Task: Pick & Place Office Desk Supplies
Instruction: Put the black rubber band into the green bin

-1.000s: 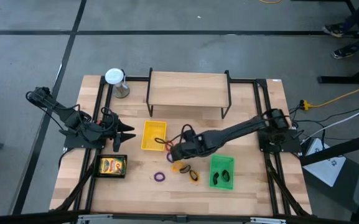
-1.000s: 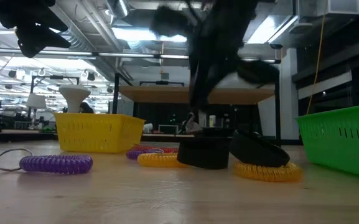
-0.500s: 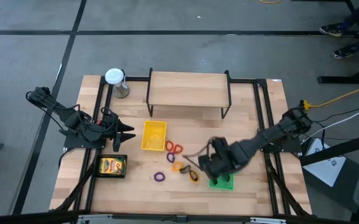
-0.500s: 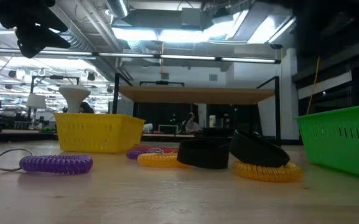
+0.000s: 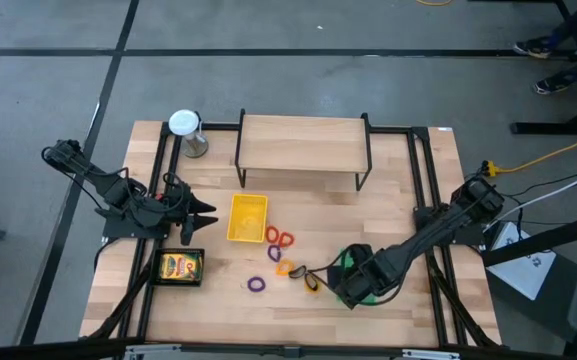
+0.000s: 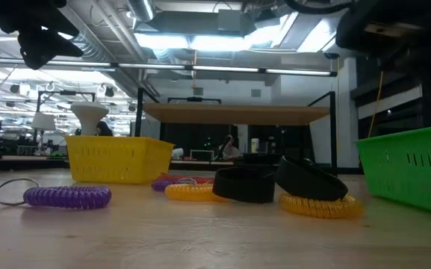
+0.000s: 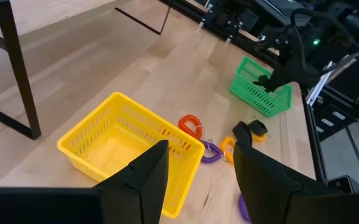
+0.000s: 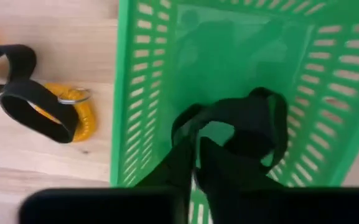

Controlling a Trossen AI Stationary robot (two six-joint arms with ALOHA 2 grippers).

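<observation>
While the right gripper (image 5: 351, 287) hangs directly over the green tray (image 8: 128, 93), a black clip (image 8: 254, 124) lies looped inside that tray, right at the gripper's tip. Whether the gripper grips the clip or stands clear of it cannot be determined from the views.

Positions relative to the green tray:

- Two more black clips (image 8: 23, 102) lie on the table just outside the tray's wall, on the side toward the left arm. One rests on an orange ring (image 8: 76, 115).
- A second orange ring (image 5: 287, 268) lies slightly farther from the tray on the same side.
- A purple ring (image 5: 257, 284) lies farther out again, toward the table's front edge.
- A red-orange ring (image 5: 280, 238) lies between the green tray and the yellow tray (image 7: 86, 134), near the latter.
- A yellow printed box (image 5: 180, 266) sits in the black tray (image 5: 160, 268), well apart from the green tray, beyond the purple ring.

The left gripper (image 7: 199, 149) waits beyond the yellow tray, on the side away from the green tray. Its fingers (image 7: 142, 180) stand partly apart with nothing between them.
</observation>
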